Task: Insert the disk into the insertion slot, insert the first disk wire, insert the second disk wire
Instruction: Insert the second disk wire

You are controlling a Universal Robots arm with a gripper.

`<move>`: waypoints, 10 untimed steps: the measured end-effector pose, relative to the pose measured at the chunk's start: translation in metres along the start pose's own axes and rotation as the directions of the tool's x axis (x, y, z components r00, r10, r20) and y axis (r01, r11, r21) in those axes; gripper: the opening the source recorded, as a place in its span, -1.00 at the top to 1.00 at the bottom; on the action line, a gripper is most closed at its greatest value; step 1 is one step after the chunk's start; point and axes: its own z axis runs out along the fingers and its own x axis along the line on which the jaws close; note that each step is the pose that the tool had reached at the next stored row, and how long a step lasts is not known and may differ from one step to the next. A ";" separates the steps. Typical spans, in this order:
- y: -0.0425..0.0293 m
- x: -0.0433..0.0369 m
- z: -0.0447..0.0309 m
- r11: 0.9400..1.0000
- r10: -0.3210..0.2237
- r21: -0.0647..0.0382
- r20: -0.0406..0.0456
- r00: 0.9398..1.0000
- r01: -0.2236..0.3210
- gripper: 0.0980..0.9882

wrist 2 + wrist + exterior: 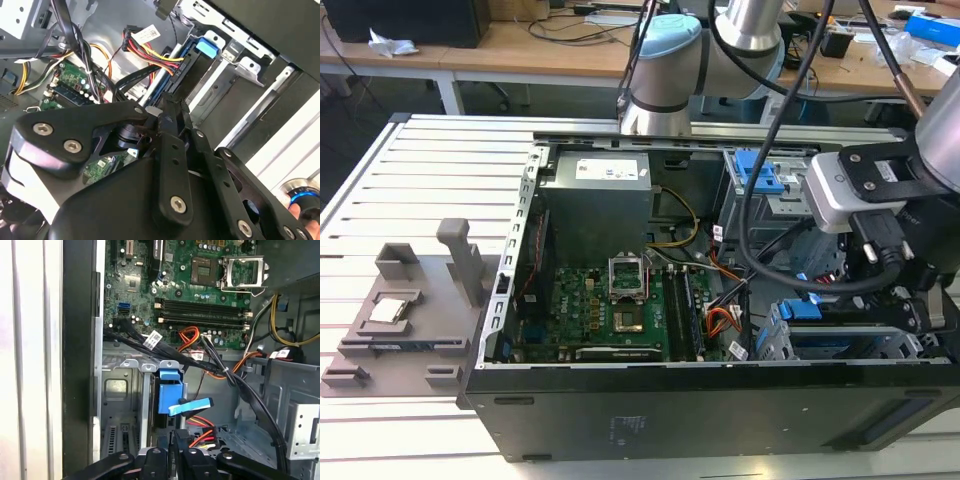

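Holding gripper (177, 436) part open (fingers (184, 445) slightly apart), just beside coloured wire bundle (201, 436) at disk (169, 392) sitting in insertion slot (116, 390).

I see the disk (169, 394) seated in the slot (121, 390). It stands on edge, with its blue carrier end and pull tab facing out of the silver-grey cage. A red, yellow and black wire (150, 50) runs to a black plug at the disk's end; I cannot tell if it is seated.
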 end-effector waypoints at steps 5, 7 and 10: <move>0.0011 -0.0006 -0.0002 1.000 -0.022 -0.003 0.024 0.999 0.022 0.77; 0.0011 -0.0007 -0.0002 0.997 -0.075 -0.012 0.034 0.997 0.075 0.77; 0.0012 -0.0014 0.0004 0.987 -0.160 -0.025 0.045 0.986 0.161 0.77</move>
